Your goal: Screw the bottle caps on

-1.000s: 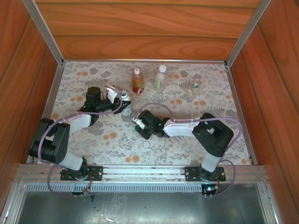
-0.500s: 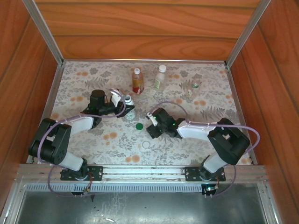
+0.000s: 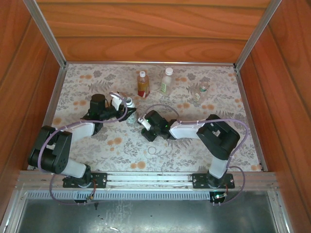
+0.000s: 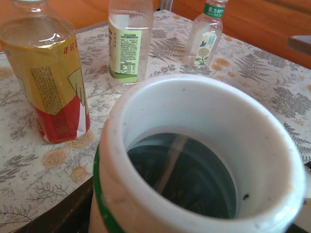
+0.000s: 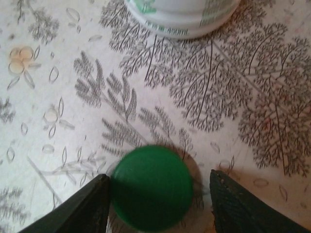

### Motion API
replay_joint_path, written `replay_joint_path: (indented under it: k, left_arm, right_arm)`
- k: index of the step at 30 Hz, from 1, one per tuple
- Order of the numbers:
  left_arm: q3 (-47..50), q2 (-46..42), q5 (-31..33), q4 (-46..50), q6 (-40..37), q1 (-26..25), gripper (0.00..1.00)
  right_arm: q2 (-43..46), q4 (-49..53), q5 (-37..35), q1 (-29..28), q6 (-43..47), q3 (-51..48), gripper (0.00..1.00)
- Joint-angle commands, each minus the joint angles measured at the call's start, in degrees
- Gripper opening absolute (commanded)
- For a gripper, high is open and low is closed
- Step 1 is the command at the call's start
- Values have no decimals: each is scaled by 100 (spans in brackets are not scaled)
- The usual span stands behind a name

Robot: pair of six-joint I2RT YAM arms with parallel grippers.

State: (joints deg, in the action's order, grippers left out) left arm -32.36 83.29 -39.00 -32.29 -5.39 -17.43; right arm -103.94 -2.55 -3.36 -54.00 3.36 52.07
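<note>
Meanwhile, the right gripper [image 3: 142,127] straddles the dark green cap [image 5: 149,193] on the surface [image 5: 233,97], jaws wide, while the left gripper [image 3: 124,103] clamps the open white bottle [image 4: 146,104] nearby. An off-centre pinch could flick the cap away or seat it crooked for threading.

Bright, even, warm light fills the overhead view, with soft, short shadows. Close to the left wrist lens, the white plastic bottle [image 4: 272,165] looks soft and swollen at its rim. The round dark green plastic cap [image 5: 150,191] is fairly clear in outline, while the floral-patterned surface [image 5: 194,97] is streaked by blur.
</note>
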Motion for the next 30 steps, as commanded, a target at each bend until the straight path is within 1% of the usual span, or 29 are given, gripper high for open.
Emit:
replay_joint_path:
  k: [1, 2, 4, 7, 14, 19, 22, 26, 28, 30]
  left_arm:
    - [89, -87, 67, 61, -86, 47, 56]
    - [95, -80, 76, 59, -118, 43, 56]
    - [114, -100, 65, 74, -214, 39, 56]
    - [156, -153, -20, 67, -371, 4, 56]
    - [103, -130, -597, 79, -441, -223, 56]
    - [22, -16, -932, 77, -383, -535, 56]
    - [-70, 106, -952, 81, -369, -876, 56]
    - [-285, 386, -934, 76, -349, -1254, 56]
    - [-407, 556, -931, 75, -351, -1334, 56]
    - [-488, 693, -893, 82, -355, -1377, 56]
  right_arm:
    - [-221, 344, 10, -32, 78, 132, 52]
    - [-240, 368, 6, -32, 72, 149, 47]
    - [-226, 399, -48, -32, 30, 159, 41]
    - [-126, 419, -321, -32, -163, 106, 36]
    - [267, 562, -894, 188, -761, -247, 36]
    - [757, 793, -1270, 611, -1443, -770, 37]
    - [1146, 979, -1562, 855, -1843, -1102, 37]
    - [1388, 1422, -2061, 1145, -2475, -1343, 37]
    - [1458, 1408, -2050, 1247, -2623, -1437, 37]
    - [1522, 1177, -1859, 1260, -2549, -1535, 39]
